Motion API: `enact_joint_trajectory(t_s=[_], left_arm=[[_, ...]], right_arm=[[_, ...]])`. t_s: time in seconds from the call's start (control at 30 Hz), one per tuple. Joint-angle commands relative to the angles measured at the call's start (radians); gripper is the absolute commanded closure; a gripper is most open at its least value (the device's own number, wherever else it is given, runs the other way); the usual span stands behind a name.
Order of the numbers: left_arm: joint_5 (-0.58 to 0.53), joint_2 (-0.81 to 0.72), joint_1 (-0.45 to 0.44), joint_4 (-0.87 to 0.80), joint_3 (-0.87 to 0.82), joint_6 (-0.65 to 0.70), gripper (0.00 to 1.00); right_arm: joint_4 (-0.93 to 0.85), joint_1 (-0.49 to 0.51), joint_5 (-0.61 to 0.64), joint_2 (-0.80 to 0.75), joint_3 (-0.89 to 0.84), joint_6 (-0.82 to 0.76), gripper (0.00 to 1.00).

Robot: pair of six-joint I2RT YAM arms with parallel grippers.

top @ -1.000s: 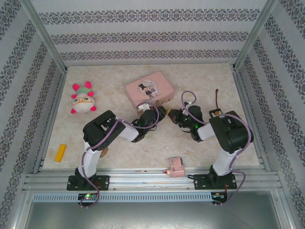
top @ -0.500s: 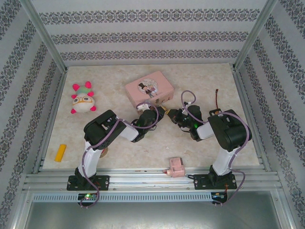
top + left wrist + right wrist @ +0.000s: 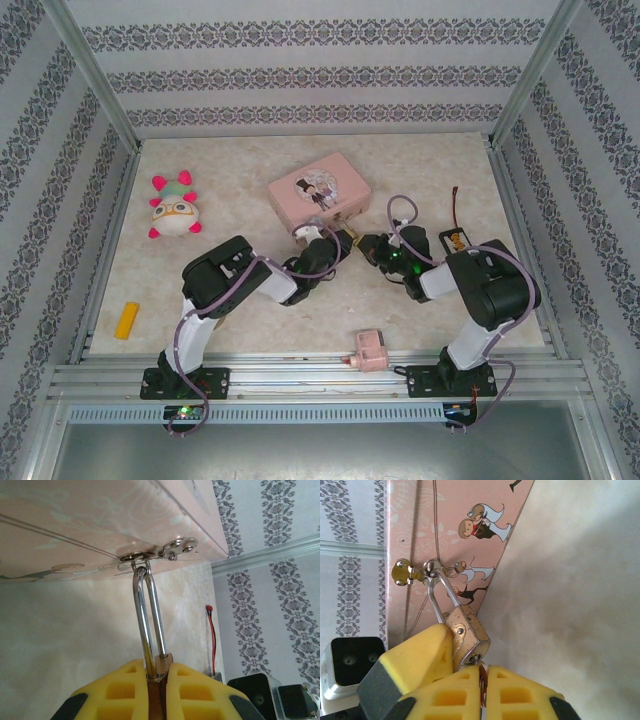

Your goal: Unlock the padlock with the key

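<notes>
Padlock (image 3: 467,632) hung from the front clasp of a pink tin, mid-table, caught between both pincers.

- Table (image 3: 500,200): pale marble top. Both arms reached in toward its middle.
- Pink tin (image 3: 318,190): lay flat, just beyond the pincers, clasp side facing them. It looked light, so I judged it would slide if tugged.
- Left pincer (image 3: 157,672): yellow pads closed narrow on the brass body of the lock, the shackle rising out between them.
- Right pincer (image 3: 482,680): pads nearly together, pinching a thin sliver that I took for the key (image 3: 481,672). Its tip met the underside of the lock. How deep it sat I could not tell.
- Clasp (image 3: 150,556): small silver fitting on the tin's edge.
- Shackle (image 3: 145,615): thin silver loop, threaded through the clasp and looking shut.

Step in hand, as I judged it: seating and turning the key.

To do it well:
- The left should hold the body dead steady.
- The right should line the key up with the keyhole and push it fully home.
- The turn should come from the wrist alone, with no sideways pull.
- Any drag would travel up the shackle and shift the tin.
</notes>
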Motion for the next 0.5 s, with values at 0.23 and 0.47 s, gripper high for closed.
enact_joint_trajectory(t_s=[0.23, 0.47], left_arm=[[0.006, -0.033, -0.046, 0.104, -0.086, -0.011, 1.00], [-0.011, -0.046, -0.027, 0.096, -0.107, -0.017, 1.00]], right_arm=[[-0.284, -0.002, 0.006, -0.263, -0.052, -0.203, 0.73], [-0.811, -0.005, 0.128, -0.556, 0.040, -0.403, 0.59]])
